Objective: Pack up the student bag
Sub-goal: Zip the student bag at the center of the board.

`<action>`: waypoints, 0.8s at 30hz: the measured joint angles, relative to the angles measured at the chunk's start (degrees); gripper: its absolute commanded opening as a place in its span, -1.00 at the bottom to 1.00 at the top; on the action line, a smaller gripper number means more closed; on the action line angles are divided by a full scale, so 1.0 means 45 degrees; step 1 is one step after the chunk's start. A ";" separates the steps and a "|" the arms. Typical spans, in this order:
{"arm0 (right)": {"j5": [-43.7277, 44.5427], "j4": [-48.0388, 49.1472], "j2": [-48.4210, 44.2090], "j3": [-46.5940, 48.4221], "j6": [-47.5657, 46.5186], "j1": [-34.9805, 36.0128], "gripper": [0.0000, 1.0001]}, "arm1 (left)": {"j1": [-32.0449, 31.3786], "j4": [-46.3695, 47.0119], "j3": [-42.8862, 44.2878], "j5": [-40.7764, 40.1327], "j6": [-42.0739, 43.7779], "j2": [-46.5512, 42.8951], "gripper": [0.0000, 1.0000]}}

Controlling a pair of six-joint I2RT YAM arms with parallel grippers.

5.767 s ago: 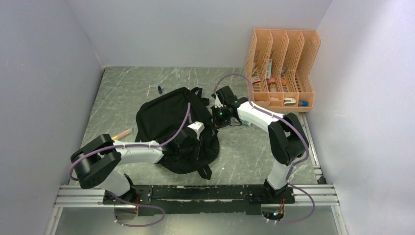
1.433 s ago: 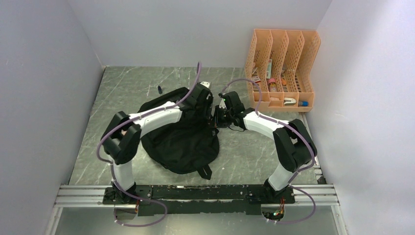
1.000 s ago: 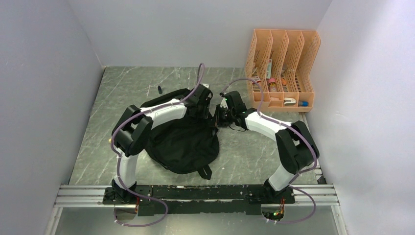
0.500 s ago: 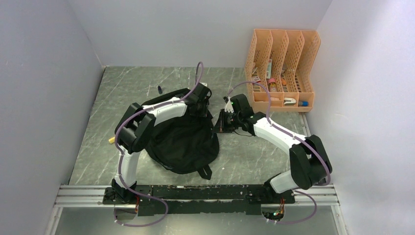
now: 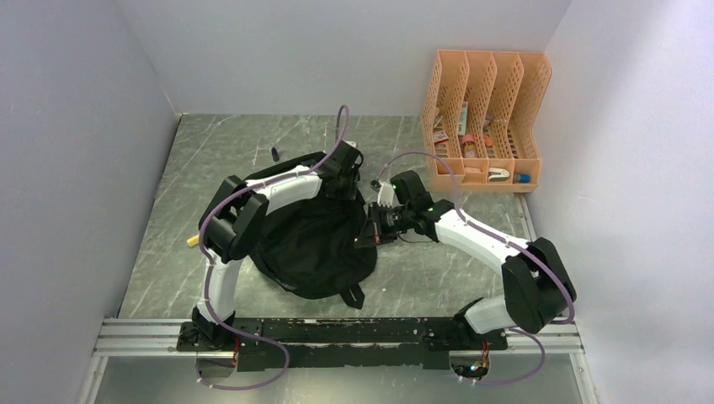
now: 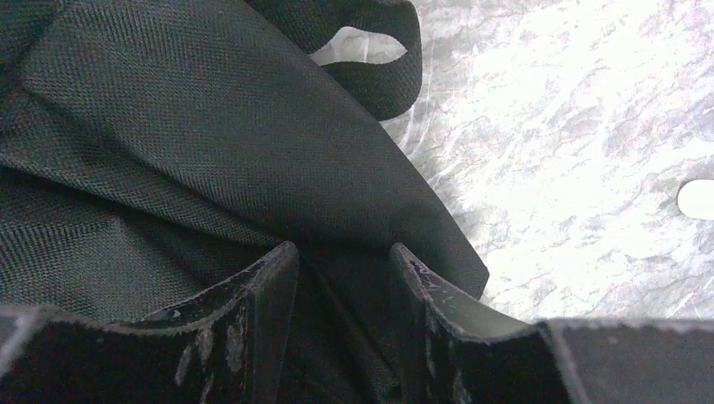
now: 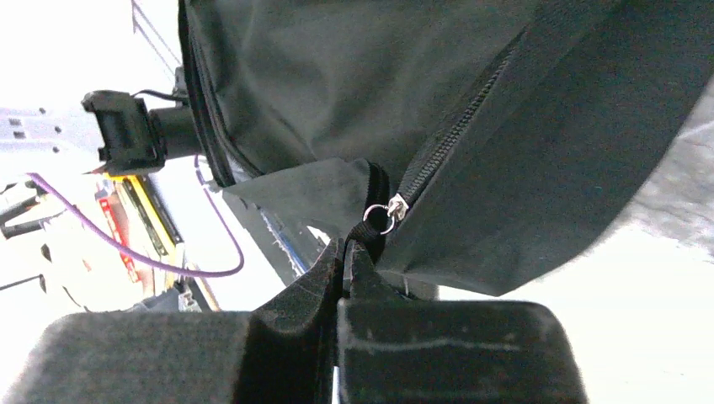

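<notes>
The black student bag (image 5: 311, 252) lies on the table's middle. At its far top my left gripper (image 5: 349, 166) stands with jaws partly apart over the bag's fabric (image 6: 210, 143), with nothing pinched between its fingertips (image 6: 341, 261). On the bag's right edge my right gripper (image 5: 375, 229) is shut on the black zipper pull cord (image 7: 370, 231). The cord hangs from a silver ring on the slider (image 7: 391, 206). The zip's closed teeth (image 7: 459, 126) run away from the slider. Beside the slider the bag's edge gapes a little.
An orange slotted file organiser (image 5: 484, 118) holding several small items stands at the back right. A small dark item (image 5: 274, 152) lies behind the bag, and a pale stick end (image 5: 194, 239) shows by the left arm. Grey walls close both sides.
My right gripper has moved toward the near side along the bag's right edge, drawing the zipper pull with it. The left gripper has stayed on the bag's top.
</notes>
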 measured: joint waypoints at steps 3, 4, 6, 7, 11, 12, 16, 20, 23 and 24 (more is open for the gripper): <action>-0.0087 0.0238 -0.0102 -0.0117 0.0005 0.0306 -1.00 | 0.0015 0.0000 0.0000 0.0034 0.0005 0.0000 0.06; 0.0010 0.0243 -0.0228 -0.0185 0.0015 0.0330 -1.00 | 0.0019 0.0005 0.0000 0.0068 0.0015 -0.0010 0.08; 0.0466 0.0141 -0.0617 -0.0257 0.0068 0.0359 -1.00 | 0.0058 0.0015 -0.0015 0.0219 0.0053 -0.0092 0.12; 0.0680 0.0087 -0.0806 -0.0257 0.0102 0.0369 -1.00 | 0.0083 0.0044 -0.0083 0.0335 0.0073 -0.0194 0.14; 0.1812 0.0063 -0.1642 -0.0257 0.0461 0.0461 -1.00 | 0.0291 0.0379 -0.1214 0.1083 0.0092 -0.1496 0.20; 0.2001 0.0102 -0.1734 -0.0262 0.0568 0.0461 -1.00 | 0.0345 0.0379 -0.1520 0.1253 0.0078 -0.1904 0.21; 0.2749 0.0777 -0.1982 -0.0738 0.1185 0.0461 -1.00 | 0.0476 0.0554 -0.3410 0.2147 -0.0262 -0.4386 0.26; 0.3308 0.1292 -0.2171 -0.1277 0.1787 0.0457 -1.00 | 0.0520 0.1049 -0.5178 0.3055 -0.0821 -0.6382 0.29; 0.3735 0.1593 -0.2341 -0.1307 0.2118 0.0413 -1.00 | 0.0520 0.1292 -0.5984 0.3648 -0.1122 -0.7067 0.28; 0.3871 0.1685 -0.2404 -0.1297 0.2205 0.0350 -1.00 | 0.0520 0.1360 -0.6164 0.3857 -0.1166 -0.7169 0.28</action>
